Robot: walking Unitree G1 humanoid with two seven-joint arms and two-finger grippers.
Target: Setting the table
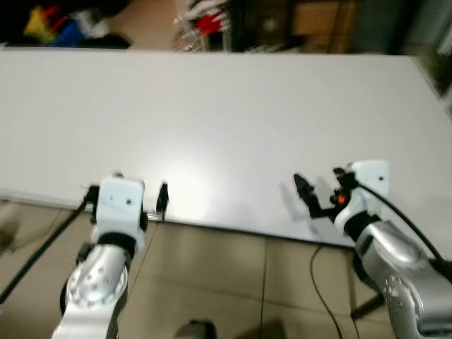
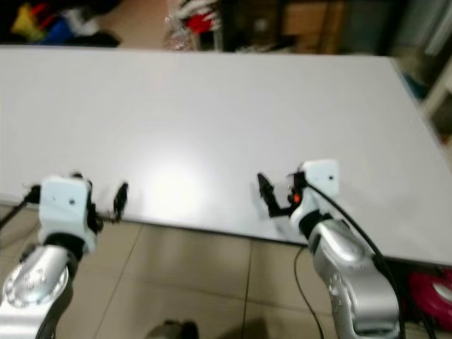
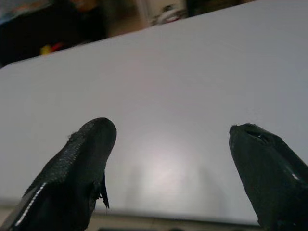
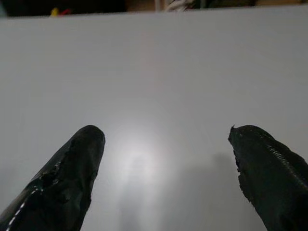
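**Bare surface, both jaws open and empty**

The wide, flat white matte surface (image 1: 226,106) takes up most of the frame, from upper left to right edge. Nothing to set is on it: no plates, cutlery or cups. So I can't judge weight, stiffness, slip or grasp point for any tableware yet. The top itself looks smooth with a soft glare patch at lower centre, so I'd expect light items to slide on it.

Left gripper (image 1: 127,200): lower left of the frame, at the near edge of the surface. Jaws wide apart in the left wrist view, fingertips (image 3: 94,139) over bare white top, holding nothing.

Right gripper (image 1: 321,196): lower right, just over the near edge. Jaws also spread wide, fingertips (image 4: 89,144) above bare top, nothing between them.

Blurred dark clutter (image 1: 63,25) sits beyond the far edge, upper left; can't identify it. Beige tiled floor (image 1: 233,282) runs along the bottom.
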